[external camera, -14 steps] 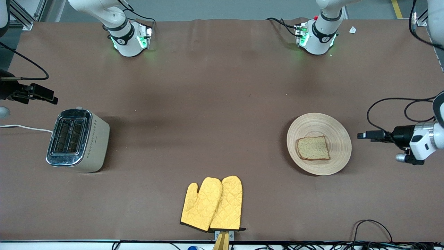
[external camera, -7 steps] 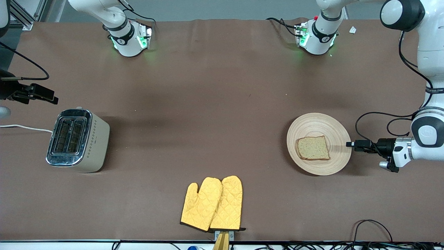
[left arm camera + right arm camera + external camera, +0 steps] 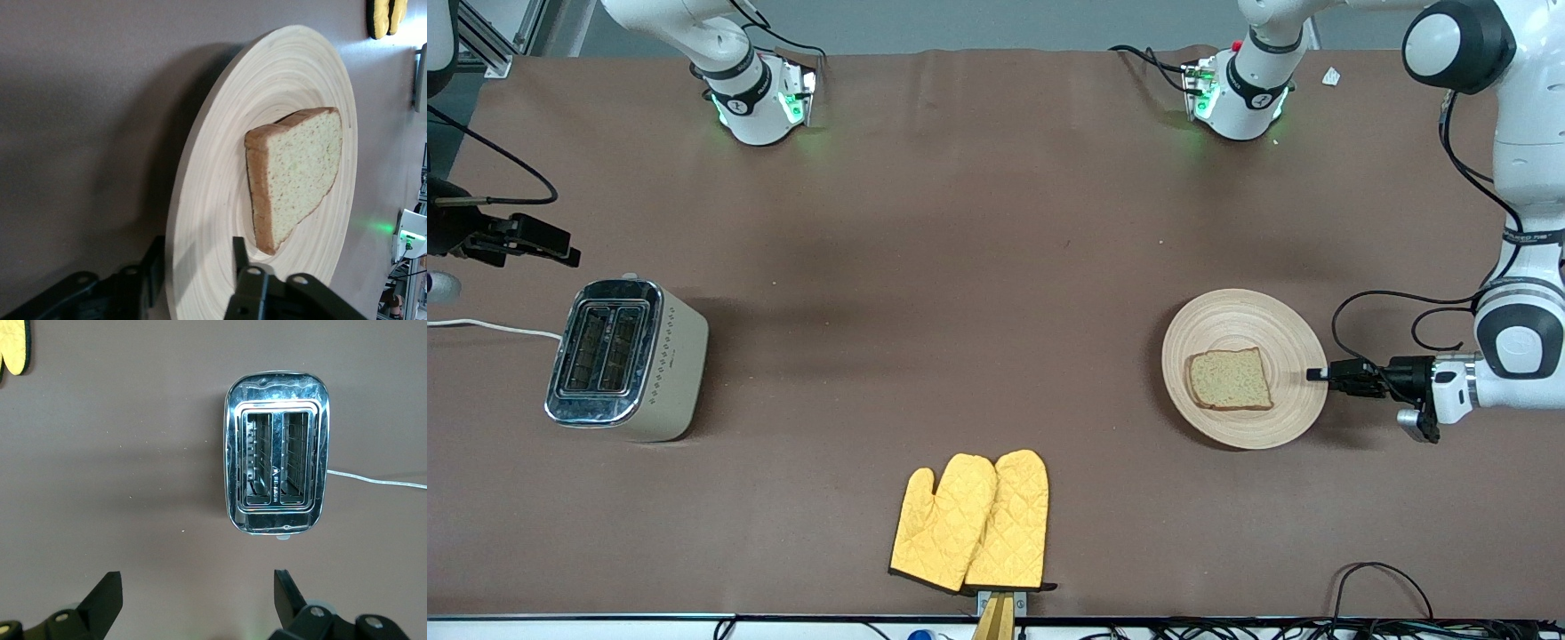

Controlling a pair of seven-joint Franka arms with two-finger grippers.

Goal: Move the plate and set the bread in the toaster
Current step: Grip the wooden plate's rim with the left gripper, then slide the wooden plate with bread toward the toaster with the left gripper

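The pale wooden plate (image 3: 1245, 322) lies toward the left arm's end of the table with the bread slice (image 3: 1230, 380) on it. My left gripper (image 3: 1316, 374) is low at the plate's rim, on the side toward the left arm's end. In the left wrist view the open left gripper (image 3: 197, 267) straddles the rim of the plate (image 3: 220, 200), one finger under it and one over it, near the bread (image 3: 297, 167). The cream toaster (image 3: 627, 360) stands at the right arm's end. My open, empty right gripper (image 3: 560, 253) hovers beside it and shows open in its wrist view (image 3: 197, 583), with the toaster (image 3: 277, 480) below, its slots empty.
A pair of yellow oven mitts (image 3: 971, 522) lies near the table's front edge, midway between toaster and plate. The toaster's white cord (image 3: 489, 327) runs off toward the right arm's end of the table. Black cables (image 3: 1383, 578) lie at the front edge near the left arm's end.
My left gripper has come down to the plate's rim, and its fingers now straddle it. The right gripper has barely shifted. Plate, bread and toaster have not moved.
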